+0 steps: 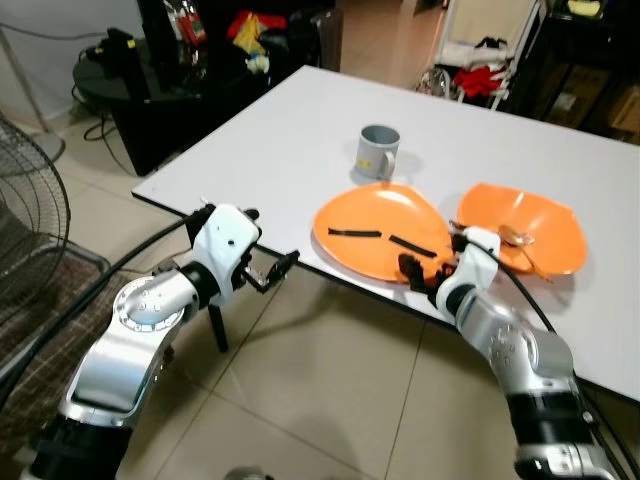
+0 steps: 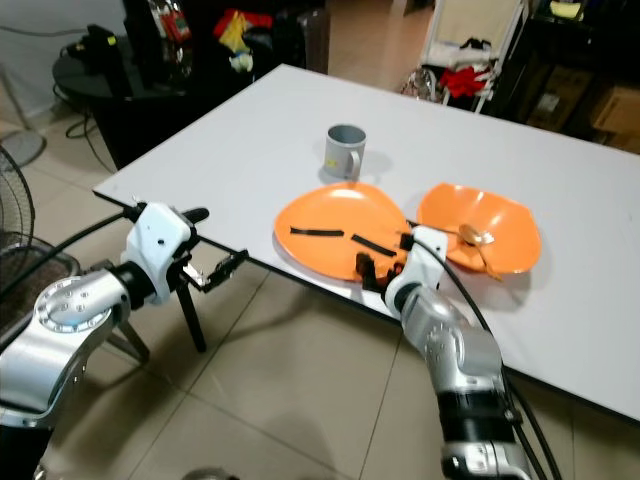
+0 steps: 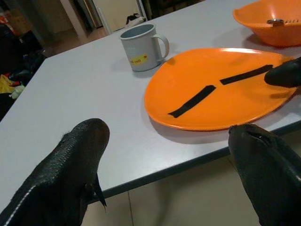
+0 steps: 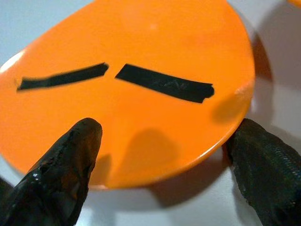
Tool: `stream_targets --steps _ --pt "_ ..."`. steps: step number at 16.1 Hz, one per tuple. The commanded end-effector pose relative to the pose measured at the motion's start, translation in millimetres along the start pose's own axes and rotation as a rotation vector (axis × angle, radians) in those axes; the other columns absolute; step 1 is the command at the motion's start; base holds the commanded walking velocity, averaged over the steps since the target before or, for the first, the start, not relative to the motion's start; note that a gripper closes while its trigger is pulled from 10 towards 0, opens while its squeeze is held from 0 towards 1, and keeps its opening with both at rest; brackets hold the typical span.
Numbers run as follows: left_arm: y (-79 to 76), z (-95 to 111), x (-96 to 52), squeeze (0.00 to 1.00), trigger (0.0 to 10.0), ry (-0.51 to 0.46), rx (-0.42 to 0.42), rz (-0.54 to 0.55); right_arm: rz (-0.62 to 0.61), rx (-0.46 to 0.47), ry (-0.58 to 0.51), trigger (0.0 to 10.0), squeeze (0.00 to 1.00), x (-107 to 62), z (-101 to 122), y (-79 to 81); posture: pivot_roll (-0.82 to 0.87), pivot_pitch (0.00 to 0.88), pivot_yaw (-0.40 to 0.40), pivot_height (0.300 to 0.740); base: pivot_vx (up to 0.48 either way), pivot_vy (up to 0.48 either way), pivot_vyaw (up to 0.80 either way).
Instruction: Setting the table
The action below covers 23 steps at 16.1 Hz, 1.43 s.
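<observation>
An orange plate (image 1: 375, 230) with two black tape strips lies near the front edge of the white table (image 1: 260, 150). To its right sits an orange bowl (image 1: 530, 225) holding a spoon (image 1: 515, 237). A grey mug (image 1: 377, 150) stands behind the plate. My right gripper (image 1: 425, 272) is open at the plate's near right rim; in the right wrist view one finger (image 4: 61, 174) hangs over the plate (image 4: 141, 113) and the other finger (image 4: 268, 165) is beyond the rim. My left gripper (image 1: 275, 270) is open, off the table edge, left of the plate and pointing toward it.
A black table leg (image 1: 215, 325) stands under the near corner. A floor fan (image 1: 30, 200) is at the far left. A black stand (image 1: 150, 90) with clutter and cables sits behind the table's left side. Tiled floor lies below my arms.
</observation>
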State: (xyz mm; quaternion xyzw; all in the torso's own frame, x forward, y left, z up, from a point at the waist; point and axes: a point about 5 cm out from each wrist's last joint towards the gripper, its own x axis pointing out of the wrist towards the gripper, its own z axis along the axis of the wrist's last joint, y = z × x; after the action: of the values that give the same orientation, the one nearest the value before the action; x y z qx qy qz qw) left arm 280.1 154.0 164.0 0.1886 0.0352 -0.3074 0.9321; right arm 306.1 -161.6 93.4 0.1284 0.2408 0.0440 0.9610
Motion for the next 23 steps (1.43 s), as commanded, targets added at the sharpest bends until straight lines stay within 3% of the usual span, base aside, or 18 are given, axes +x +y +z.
stream_targets --steps 1,3,4,5,6,10,12,14,15,17,18,19,20,23 --pt "2.5 3.6 1.9 0.0 10.0 -0.012 0.012 0.0 0.015 -0.07 -0.066 10.0 0.0 -4.0 12.4 3.1 0.1 0.0 0.003 0.74 0.0 0.0 0.0" --pt "1.7 3.1 3.3 0.0 10.0 -0.011 0.013 -0.015 0.09 -0.199 -0.11 10.0 0.0 -12.5 17.6 13.5 0.09 0.0 0.011 0.74 0.0 0.0 0.0" --pt "0.8 2.5 4.3 0.0 10.0 -0.005 0.012 -0.035 0.162 -0.311 -0.112 10.0 0.0 -17.1 16.7 22.7 0.09 0.0 0.014 0.74 0.0 0.0 0.0" --pt "0.3 2.2 4.4 0.0 10.0 -0.002 0.011 -0.042 0.183 -0.339 -0.112 10.0 0.0 -18.1 16.3 25.1 0.09 0.0 0.014 0.74 0.0 0.0 0.0" --pt "-3.5 -0.2 3.3 0.0 10.0 0.016 0.015 -0.089 0.285 -0.452 -0.111 10.0 0.0 -22.6 15.6 37.6 0.09 0.0 0.015 0.74 0.0 0.0 0.0" --pt "-5.9 -1.3 1.9 0.0 10.0 0.02 0.016 -0.107 0.275 -0.479 -0.096 10.0 0.0 -19.9 12.7 35.2 0.1 0.0 0.007 0.74 0.0 0.0 0.0" --pt "-6.2 -3.3 -0.5 0.0 10.0 0.03 0.015 -0.114 0.461 -0.465 -0.099 10.0 0.0 -20.3 6.5 52.6 0.1 0.0 0.004 0.74 0.0 0.0 0.0" --pt "-5.9 -4.7 -1.6 0.0 10.0 0.041 0.019 -0.122 0.532 -0.516 -0.088 10.0 0.0 -16.4 1.3 61.6 0.1 0.0 0.003 0.74 0.0 0.0 0.0" --pt "-6.1 -5.7 -2.9 0.0 10.0 0.049 0.029 -0.125 0.484 -0.537 -0.139 10.0 0.0 -9.8 8.8 63.4 0.11 0.0 0.0 0.74 0.0 0.0 0.0" --pt "-4.4 -6.9 -4.4 0.0 10.0 0.049 0.019 -0.084 0.478 -0.495 -0.261 10.0 0.0 -16.7 26.0 67.2 0.12 0.0 -0.011 0.74 0.0 0.0 0.0" --pt "-4.4 -6.9 -4.4 0.0 10.0 0.049 0.019 -0.084 0.478 -0.495 -0.261 10.0 0.0 -16.7 26.0 67.2 0.12 0.0 -0.011 0.74 0.0 0.0 0.0" --pt "-1.6 -4.7 -2.3 0.0 10.0 0.033 0.01 -0.008 0.437 -0.449 -0.346 10.0 0.0 -25.8 37.4 64.2 0.11 0.0 -0.014 0.74 0.0 0.0 0.0" --pt "2.3 -0.2 1.9 0.0 10.0 0.005 -0.023 0.103 0.361 -0.411 -0.408 10.0 0.0 -35.3 44.5 56.0 0.11 0.0 -0.014 0.74 0.0 0.0 0.0" --pt "4.7 10.5 15.0 0.0 10.0 -0.063 -0.068 0.251 0.064 -0.364 -0.517 10.0 0.0 -60.8 47.3 25.5 0.09 0.0 -0.009 0.74 0.0 0.0 0.0"
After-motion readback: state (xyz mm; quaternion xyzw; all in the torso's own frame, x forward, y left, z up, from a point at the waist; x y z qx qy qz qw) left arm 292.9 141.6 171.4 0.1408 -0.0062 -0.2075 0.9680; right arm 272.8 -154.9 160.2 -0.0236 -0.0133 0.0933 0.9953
